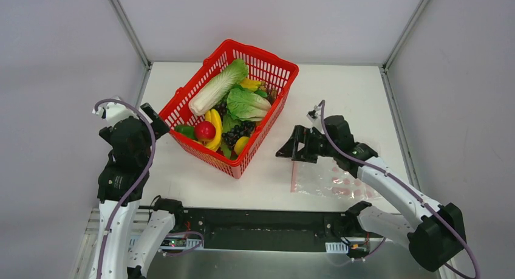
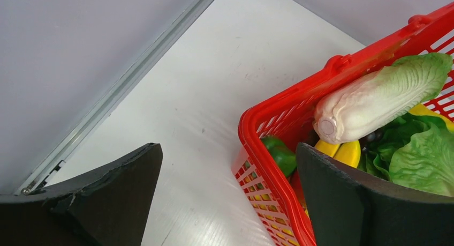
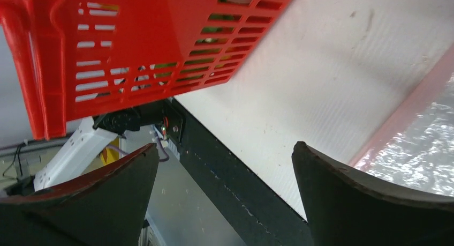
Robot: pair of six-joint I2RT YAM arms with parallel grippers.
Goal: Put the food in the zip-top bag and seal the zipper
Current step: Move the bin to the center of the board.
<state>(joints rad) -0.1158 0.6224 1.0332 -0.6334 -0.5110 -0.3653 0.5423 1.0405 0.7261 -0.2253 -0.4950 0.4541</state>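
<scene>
The food lies in a red mesh basket (image 1: 261,53): long white-green cabbage (image 1: 217,87), leafy greens (image 1: 248,104), bananas (image 1: 214,128), dark grapes (image 1: 237,133), a red fruit (image 1: 205,130). The clear zip-top bag (image 1: 331,179) lies flat and empty at the near right, its pink zipper (image 1: 294,177) on its left edge. My right gripper (image 1: 289,155) is open and empty, well above the table, left of the zipper's far end. My left gripper (image 1: 159,124) is open and empty beside the basket's left corner. The left wrist view shows the cabbage (image 2: 375,98) and the gripper (image 2: 227,198) beside the basket's rim (image 2: 257,149).
The right wrist view shows the gripper (image 3: 225,195) over the table top, the basket's wall (image 3: 134,47) at upper left and the bag's zipper (image 3: 407,112) at right. A green pepper (image 2: 281,155) sits in the basket's near-left corner. Grey walls enclose the table.
</scene>
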